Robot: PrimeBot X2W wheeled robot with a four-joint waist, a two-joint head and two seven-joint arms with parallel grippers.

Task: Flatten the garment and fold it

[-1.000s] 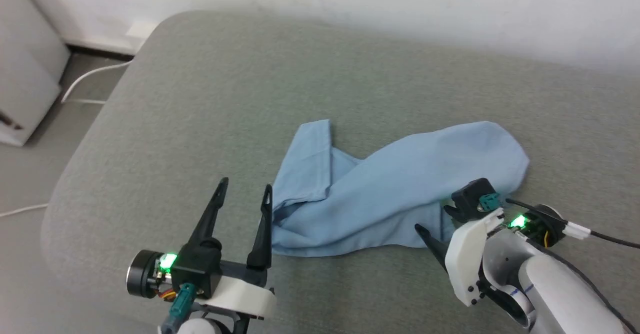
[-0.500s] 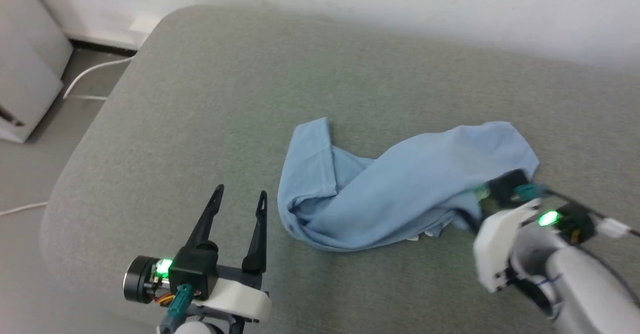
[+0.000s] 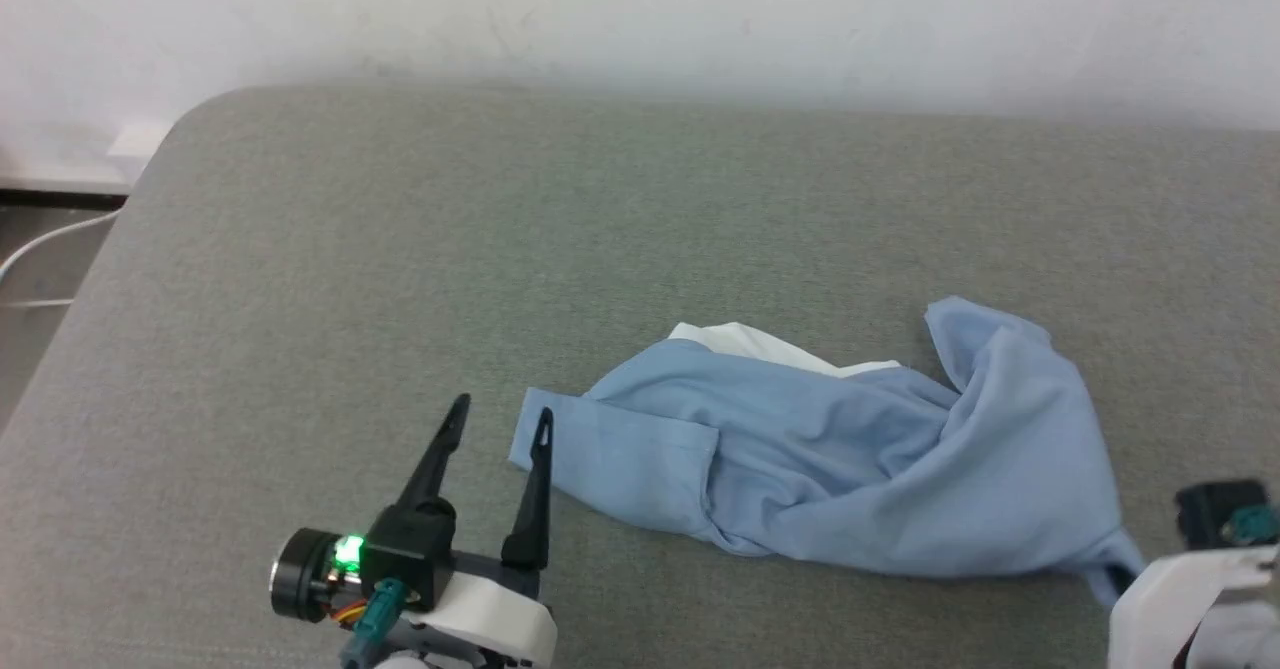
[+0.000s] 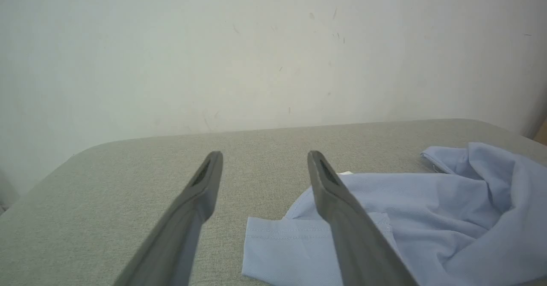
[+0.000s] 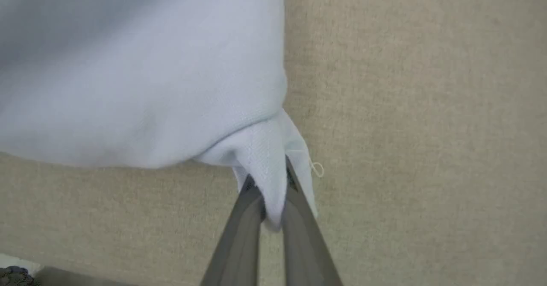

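The garment [image 3: 850, 469] is a light blue shirt lying crumpled and stretched sideways across the grey cushion [image 3: 450, 249]. Its white collar [image 3: 760, 344] peeks out at the far edge, and a sleeve [image 3: 610, 459] lies flat at its left end. My left gripper [image 3: 503, 409] stands open just left of that sleeve, nothing between its fingers; the left wrist view has the left gripper [image 4: 265, 155] above the sleeve hem of the garment [image 4: 427, 204]. At the lower right, my right gripper [image 3: 1118, 581] is shut on the shirt's near right corner. In the right wrist view the right gripper [image 5: 269, 179] pinches a fold of the garment [image 5: 141, 76].
A white wall [image 3: 640, 9] runs behind the cushion. The cushion's rounded left edge drops to the floor, where a white cable [image 3: 45, 239] lies. Bare grey cushion stretches left of and beyond the shirt.
The head camera has shifted. My right gripper closed on the shirt's near edge and dragged it right, stretching the shirt out and exposing the white collar. The left gripper stayed open.
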